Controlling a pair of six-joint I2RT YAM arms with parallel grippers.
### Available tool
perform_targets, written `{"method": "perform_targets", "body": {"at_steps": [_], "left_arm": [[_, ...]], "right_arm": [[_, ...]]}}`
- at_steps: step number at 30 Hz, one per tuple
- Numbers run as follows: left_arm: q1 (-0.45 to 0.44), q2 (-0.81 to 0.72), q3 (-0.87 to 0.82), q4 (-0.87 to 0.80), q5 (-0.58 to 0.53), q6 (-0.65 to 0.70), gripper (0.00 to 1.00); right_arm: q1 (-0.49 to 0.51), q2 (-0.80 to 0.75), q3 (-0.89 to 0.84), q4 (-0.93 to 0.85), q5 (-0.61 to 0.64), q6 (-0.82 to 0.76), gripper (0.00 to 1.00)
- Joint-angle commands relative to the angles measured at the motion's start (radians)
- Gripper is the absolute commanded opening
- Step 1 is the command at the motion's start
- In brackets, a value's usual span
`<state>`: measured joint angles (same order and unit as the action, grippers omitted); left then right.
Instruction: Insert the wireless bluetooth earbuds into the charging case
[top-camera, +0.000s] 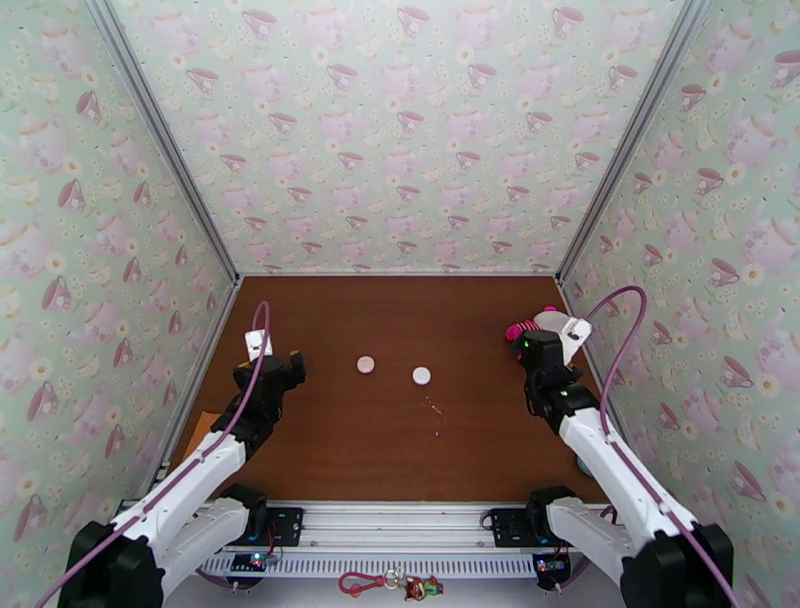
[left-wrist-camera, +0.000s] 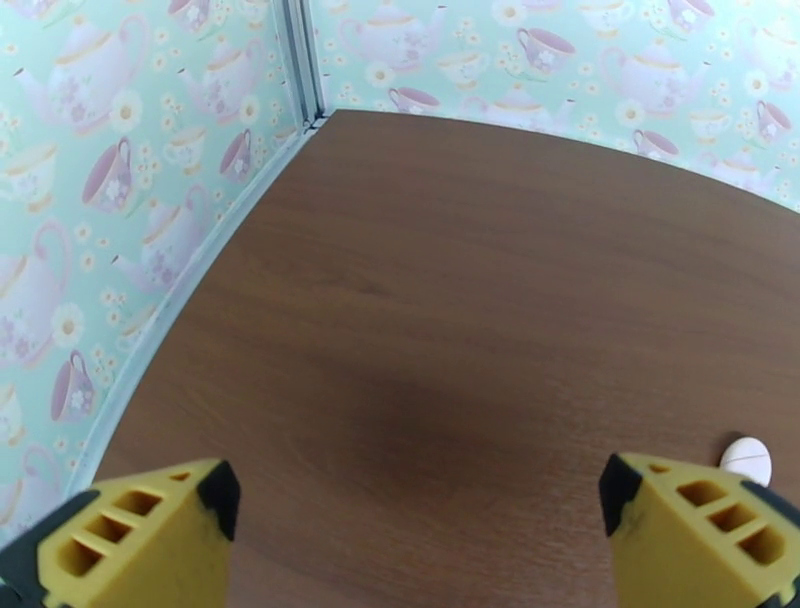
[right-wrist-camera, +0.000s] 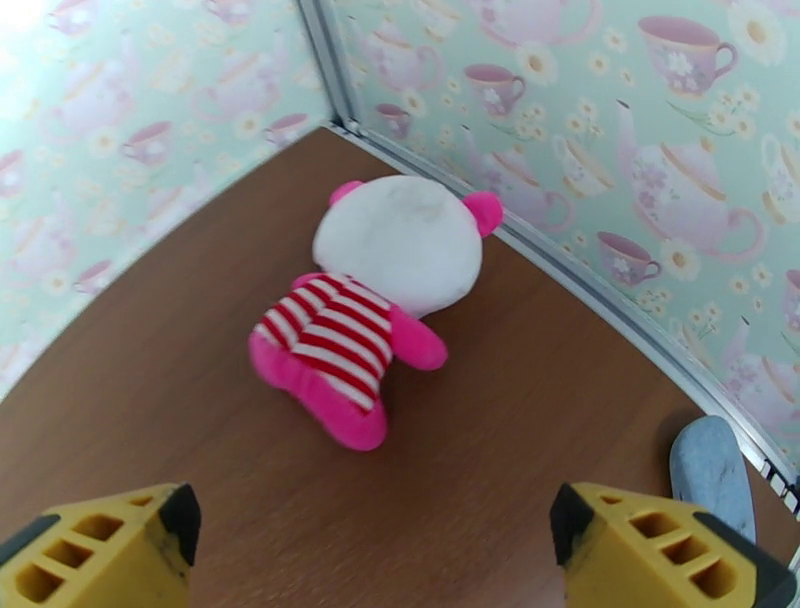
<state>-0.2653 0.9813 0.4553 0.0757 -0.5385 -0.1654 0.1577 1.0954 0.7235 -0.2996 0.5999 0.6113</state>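
Overhead first. Walls (top-camera: 400, 130): teapot-and-cup wallpaper on three sides, with metal rails at the corners. Table (top-camera: 400, 320): dark brown wood grain, mostly bare.

Plush (right-wrist-camera: 370, 300): white head, pink ears and limbs, red-and-white striped body. It lies in the far right corner by the wall, head towards the corner. Grey object (right-wrist-camera: 710, 475): rounded, against the right wall rail and nearer than the plush.

Left gripper (left-wrist-camera: 420, 495): yellow fingers spread wide, nothing between them, above bare table on the left side. Right gripper (right-wrist-camera: 378, 515): spread just as wide, also empty, poised just short of the plush.

Left case (top-camera: 366, 364) and right case (top-camera: 421, 375): small round white discs side by side near mid-table, apart from each other. The left wrist view catches one at its right finger.

Earbuds (top-camera: 433, 406): tiny pale specks on the table just nearer than the right case, scattered in a loose near-to-far line. Too small to tell stem direction or long axis.
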Motion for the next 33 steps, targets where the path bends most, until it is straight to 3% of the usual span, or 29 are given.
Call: {"method": "perform_targets", "body": {"at_steps": [1,9,14,20,26,30,33], "left_arm": [[0.043,0.06,-0.042,0.246,-0.001,0.101,1.0],[0.105,0.321,-0.041,0.506,0.06,0.211,1.0],[0.158,0.465,-0.017,0.644,0.104,0.194,1.0],[0.23,0.546,-0.054,0.754,0.376,0.203,1.0],[0.219,0.559,-0.071,0.806,0.359,0.213,1.0],[0.174,0.576,-0.095,0.884,0.201,0.21,1.0],[0.166,0.579,-0.099,0.901,0.178,0.215,1.0]], "right_arm": [[-0.017,0.016,-0.038,0.144,-0.027,-0.03,0.99],[-0.05,0.043,-0.078,0.23,-0.015,-0.056,0.99],[-0.067,0.037,-0.103,0.296,-0.004,-0.085,0.99],[-0.079,0.04,-0.139,0.376,0.044,-0.163,0.99],[-0.08,0.04,-0.241,0.613,0.02,-0.303,0.99],[-0.08,0.117,-0.291,0.803,-0.006,-0.382,0.99],[-0.08,0.192,-0.33,0.95,-0.038,-0.418,0.99]]}}
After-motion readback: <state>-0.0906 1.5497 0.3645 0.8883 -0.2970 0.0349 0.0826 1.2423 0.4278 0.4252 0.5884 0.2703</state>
